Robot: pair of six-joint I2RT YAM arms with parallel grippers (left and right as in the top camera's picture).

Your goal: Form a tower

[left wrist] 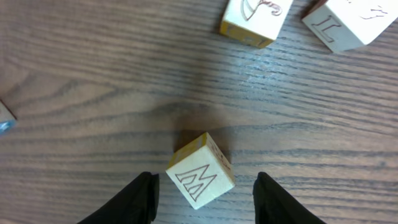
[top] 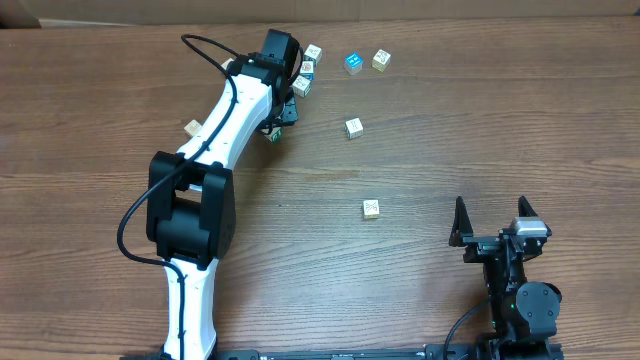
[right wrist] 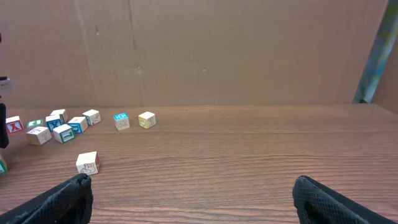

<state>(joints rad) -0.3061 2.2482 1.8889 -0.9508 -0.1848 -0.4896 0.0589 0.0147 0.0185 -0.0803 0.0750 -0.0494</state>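
Left wrist view is showing the left gripper (left wrist: 204, 176) part-open, straddling without touching the skewed M cube (left wrist: 200, 182), so squaring its fingers to flat faces is looking wise; no tower is standing, loose cubes (left wrist: 254, 18) lying at one o'clock.

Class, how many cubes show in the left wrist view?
3: M cube between the left gripper's fingers, yellow-sided cube top centre, L cube top right. A left-edge sliver may be a fourth.

Small printed wooden cubes (top: 371, 208) lie scattered across the brown wood-grain table (top: 450, 130).
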